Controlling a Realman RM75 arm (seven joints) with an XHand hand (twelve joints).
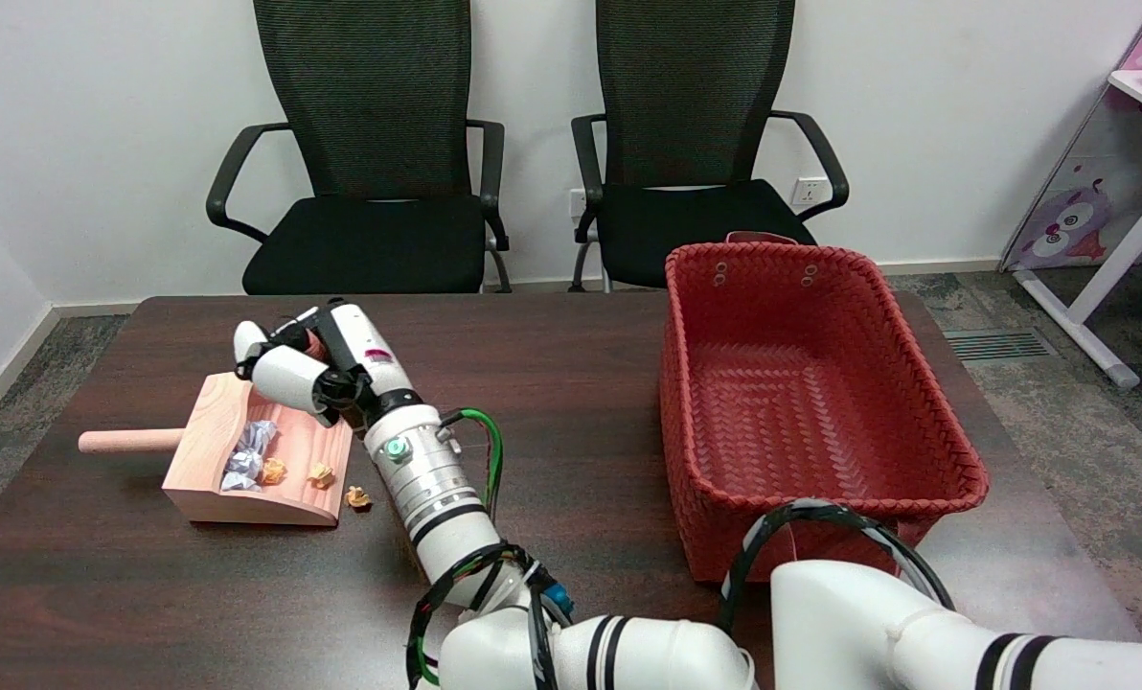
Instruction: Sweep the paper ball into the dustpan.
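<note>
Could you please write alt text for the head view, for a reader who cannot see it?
The robot's right hand reaches over the far edge of a wooden dustpan holding crumpled paper, with one paper ball on the dark table just outside it. An empty red basket sits to the right.

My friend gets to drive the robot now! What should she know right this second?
Right hand: over the far edge of the wooden dustpan, fingers curled around something reddish; I can't tell what it is.
In the dustpan: a silvery crumpled ball and two small orange paper balls.
Left to do: one orange paper ball sits on the table just outside the pan's open edge. Sweep it in.
Red basket stands to the right, apart.
</note>
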